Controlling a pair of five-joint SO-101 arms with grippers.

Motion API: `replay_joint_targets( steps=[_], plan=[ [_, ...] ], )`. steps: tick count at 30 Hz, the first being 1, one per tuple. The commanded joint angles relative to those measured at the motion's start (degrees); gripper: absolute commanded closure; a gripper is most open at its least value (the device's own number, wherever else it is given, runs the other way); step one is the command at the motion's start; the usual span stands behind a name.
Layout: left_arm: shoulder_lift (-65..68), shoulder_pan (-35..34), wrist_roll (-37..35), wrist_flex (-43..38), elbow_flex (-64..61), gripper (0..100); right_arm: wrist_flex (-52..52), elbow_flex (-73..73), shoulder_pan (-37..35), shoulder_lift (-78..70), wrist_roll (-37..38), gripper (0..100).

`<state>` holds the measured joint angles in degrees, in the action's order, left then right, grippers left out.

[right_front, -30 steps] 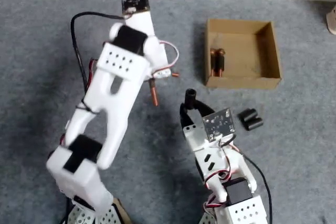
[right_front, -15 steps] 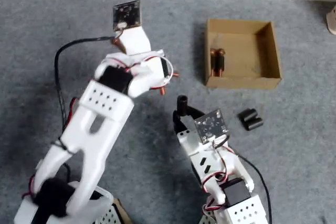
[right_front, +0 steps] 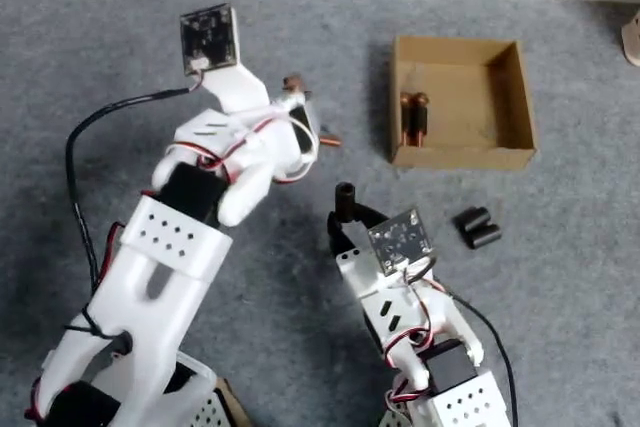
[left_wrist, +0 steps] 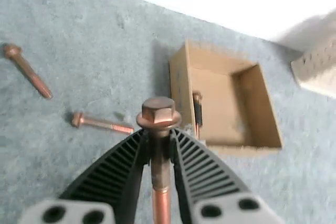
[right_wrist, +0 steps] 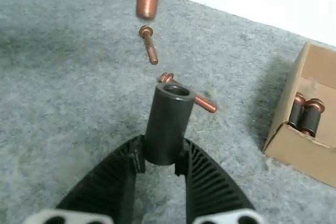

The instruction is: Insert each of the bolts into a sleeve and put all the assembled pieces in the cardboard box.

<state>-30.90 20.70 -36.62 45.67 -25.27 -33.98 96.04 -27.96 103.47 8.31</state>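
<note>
The left gripper (left_wrist: 159, 136) is squeezed tight on a bolt (left_wrist: 159, 113), just under its head. That leaves the long end free to go into a hole. The right gripper (right_wrist: 160, 153) is clamped on a sleeve (right_wrist: 167, 121) and holds it standing up, hole on top, ready for the bolt. The sleeve is near the box (right_front: 460, 158). The bolt is farther from the box and not in the sleeve yet.

Two done pieces (right_front: 414, 117) lie in the box by one wall, so there is room for more. Loose bolts (left_wrist: 102, 123) lie on the carpet (right_front: 560, 297) beside the box. Spare sleeves (right_front: 477, 228) sit just outside its near wall.
</note>
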Motion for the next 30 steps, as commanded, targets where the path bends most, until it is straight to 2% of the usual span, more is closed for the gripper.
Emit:
replay_joint_targets(
  steps=[1,8,15,23,30],
  plan=[
    [-2.77,4.18,0.26,-3.96,-2.15,99,-0.13,6.46,-0.48,1.01,-0.62,99.3],
    [-2.77,5.49,0.18,-9.93,-6.37,99,-0.13,6.46,-0.48,1.01,-0.62,99.3],
    [-2.86,5.76,0.18,-9.93,-6.02,99,-0.13,6.46,-0.48,1.01,-0.62,99.3],
    [-3.03,10.86,0.18,-9.85,-6.02,99,-0.13,6.46,-0.48,1.01,-0.62,99.3],
    [-9.36,11.47,0.53,-7.82,-8.57,99,-0.13,6.46,-0.48,1.01,-0.62,99.3]
  ],
)
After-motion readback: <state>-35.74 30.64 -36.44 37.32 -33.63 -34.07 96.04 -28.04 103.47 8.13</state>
